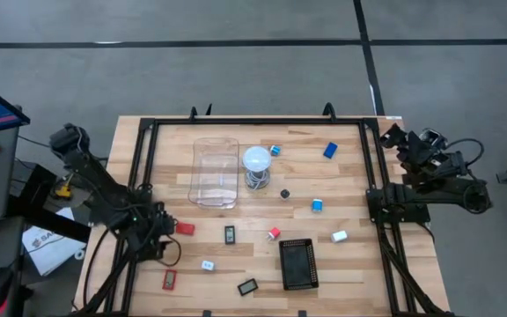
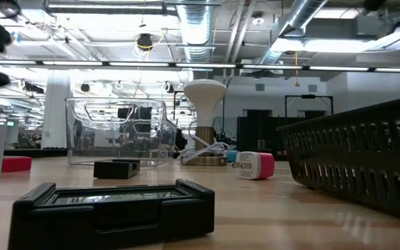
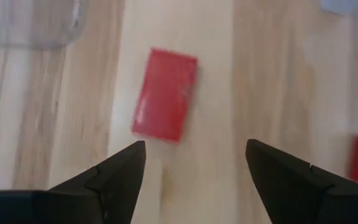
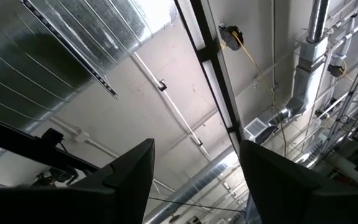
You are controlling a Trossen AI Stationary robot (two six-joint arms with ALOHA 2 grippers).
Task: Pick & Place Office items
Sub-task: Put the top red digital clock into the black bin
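Note:
Small office items lie scattered on the wooden table: blue blocks (image 1: pixel 330 151) (image 1: pixel 318 204), a red-and-white block (image 1: pixel 274 233) (image 2: pixel 255 165), a white block (image 1: pixel 339 236), black flat rectangles (image 1: pixel 230 234) (image 1: pixel 247 286) (image 2: pixel 113 208) and red flat rectangles (image 1: pixel 170 279). My left gripper (image 1: pixel 164 232) (image 3: pixel 194 155) is open and hovers just left of one red rectangle (image 1: pixel 184 228) (image 3: pixel 165 94), which lies flat ahead of its fingertips. My right gripper (image 4: pixel 194 155) is open at the table's right edge (image 1: pixel 421 163) and points up at the ceiling.
A clear plastic box (image 1: pixel 215 172) (image 2: pixel 117 132) stands at the table's middle left, with a white lamp-like object (image 1: pixel 256 163) and its cord beside it. A black mesh tray (image 1: pixel 297 263) (image 2: pixel 367 153) sits near the front edge. A black frame (image 1: pixel 148 123) borders the table.

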